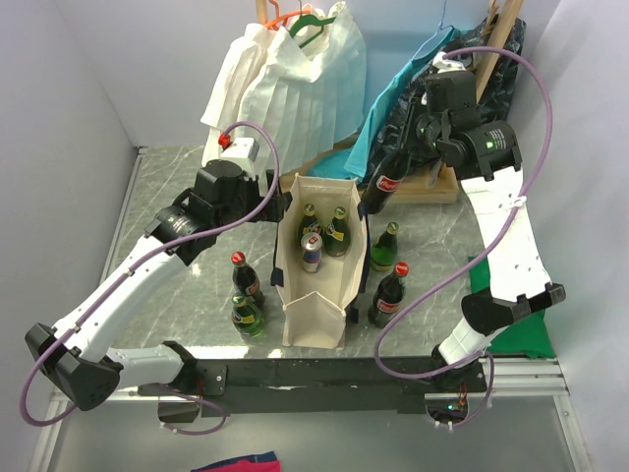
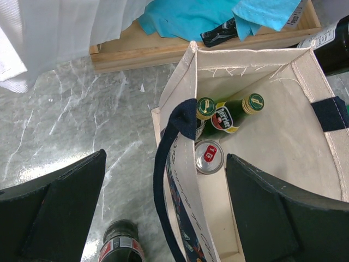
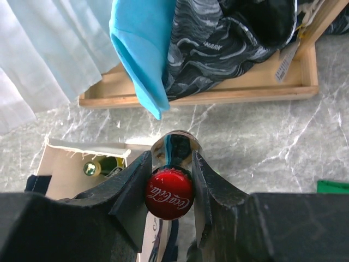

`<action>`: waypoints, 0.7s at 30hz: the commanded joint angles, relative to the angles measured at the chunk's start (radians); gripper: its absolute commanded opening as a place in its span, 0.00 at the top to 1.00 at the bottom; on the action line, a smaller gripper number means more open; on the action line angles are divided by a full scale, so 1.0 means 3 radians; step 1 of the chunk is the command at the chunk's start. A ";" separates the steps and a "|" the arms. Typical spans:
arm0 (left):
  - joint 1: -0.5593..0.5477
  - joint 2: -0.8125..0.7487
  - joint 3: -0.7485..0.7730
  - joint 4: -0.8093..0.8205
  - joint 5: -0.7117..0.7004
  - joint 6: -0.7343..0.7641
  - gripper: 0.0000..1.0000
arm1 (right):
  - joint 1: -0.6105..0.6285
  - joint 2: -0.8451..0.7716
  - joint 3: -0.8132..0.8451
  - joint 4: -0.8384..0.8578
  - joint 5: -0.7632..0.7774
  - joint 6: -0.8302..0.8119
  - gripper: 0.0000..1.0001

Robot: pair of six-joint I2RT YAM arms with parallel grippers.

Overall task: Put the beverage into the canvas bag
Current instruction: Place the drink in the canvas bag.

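The right gripper [image 3: 170, 166] holds the cola bottle [image 3: 169, 194], probably heavy, slippery glass, by its neck under the cap.

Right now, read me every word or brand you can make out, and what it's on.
"Coca-Cola": red cap of the cola bottle.
"Perrier": label of a green bottle in the canvas bag.
Unreadable: lettering on the bag's side, the hanging tag, and labels on the bottles beside the bag.
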 commanded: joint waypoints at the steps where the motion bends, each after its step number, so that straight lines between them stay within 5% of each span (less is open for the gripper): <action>1: 0.0010 -0.0013 0.0046 0.0129 0.0059 0.0031 0.04 | 0.0021 -0.0359 0.0303 0.0950 0.0047 0.0006 1.00; 21: 0.0010 -0.0023 0.0020 0.0139 0.0079 0.0025 0.04 | 0.0026 -0.0615 0.0359 0.1262 -0.0147 0.0078 1.00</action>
